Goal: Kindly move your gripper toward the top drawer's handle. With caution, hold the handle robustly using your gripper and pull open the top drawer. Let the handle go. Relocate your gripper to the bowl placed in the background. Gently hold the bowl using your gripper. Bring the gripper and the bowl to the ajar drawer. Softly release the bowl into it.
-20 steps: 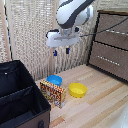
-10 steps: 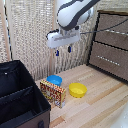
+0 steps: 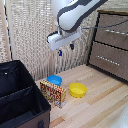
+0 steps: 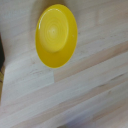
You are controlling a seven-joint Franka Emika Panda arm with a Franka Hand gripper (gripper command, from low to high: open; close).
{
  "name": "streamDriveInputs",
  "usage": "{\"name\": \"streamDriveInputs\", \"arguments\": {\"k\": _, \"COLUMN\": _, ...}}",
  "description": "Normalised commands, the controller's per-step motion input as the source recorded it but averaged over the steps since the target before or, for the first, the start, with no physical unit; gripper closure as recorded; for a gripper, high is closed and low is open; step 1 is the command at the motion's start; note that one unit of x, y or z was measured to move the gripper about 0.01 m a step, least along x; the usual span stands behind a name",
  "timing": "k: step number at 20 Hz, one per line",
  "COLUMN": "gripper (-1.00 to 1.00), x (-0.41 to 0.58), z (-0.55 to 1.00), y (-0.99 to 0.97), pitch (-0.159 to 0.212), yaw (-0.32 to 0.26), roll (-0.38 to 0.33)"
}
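Note:
My gripper (image 3: 65, 50) hangs open in the air with nothing between its blue-tipped fingers. It is well above the wooden floor and to the exterior view's left of the dresser. The top drawer (image 3: 111, 25) looks shut, and its thin silver handle (image 3: 116, 31) is apart from my gripper. The blue bowl (image 3: 54, 80) sits on the floor below my gripper, behind a patterned box. The wrist view shows only the yellow bowl (image 4: 56, 35) on the floor planks, not my fingers.
A yellow bowl (image 3: 77, 90) lies on the floor beside the blue one. The patterned box (image 3: 53, 93) stands in front of the blue bowl. A large black bin (image 3: 20, 97) fills the exterior view's left. The lower drawer (image 3: 107, 62) sits under the top one.
My gripper has drifted slightly toward the exterior view's right, nearer the dresser. It stays open. The bowls and the drawer have not moved.

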Motion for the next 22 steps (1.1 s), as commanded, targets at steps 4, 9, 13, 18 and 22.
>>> {"name": "streamDriveInputs", "arguments": {"k": 4, "gripper": -1.0, "x": 0.111, "z": 0.31, "y": 0.08, "pitch": 0.02, "yaw": 0.076, "roll": -0.326}}
{"name": "streamDriveInputs", "arguments": {"k": 9, "gripper": -1.0, "x": 0.105, "z": 0.3, "y": 0.04, "pitch": 0.013, "yaw": 0.085, "roll": -0.319}}
{"name": "streamDriveInputs", "arguments": {"k": 13, "gripper": -1.0, "x": 0.0, "z": 0.17, "y": -0.06, "pitch": -0.006, "yaw": 0.157, "roll": -0.295}}
{"name": "streamDriveInputs", "arguments": {"k": 18, "gripper": -1.0, "x": 0.0, "z": 0.1, "y": -0.09, "pitch": -0.006, "yaw": 0.151, "roll": -0.308}}
{"name": "streamDriveInputs", "arguments": {"k": 22, "gripper": -1.0, "x": 0.0, "z": 0.06, "y": -0.11, "pitch": -0.002, "yaw": 0.135, "roll": -0.321}}
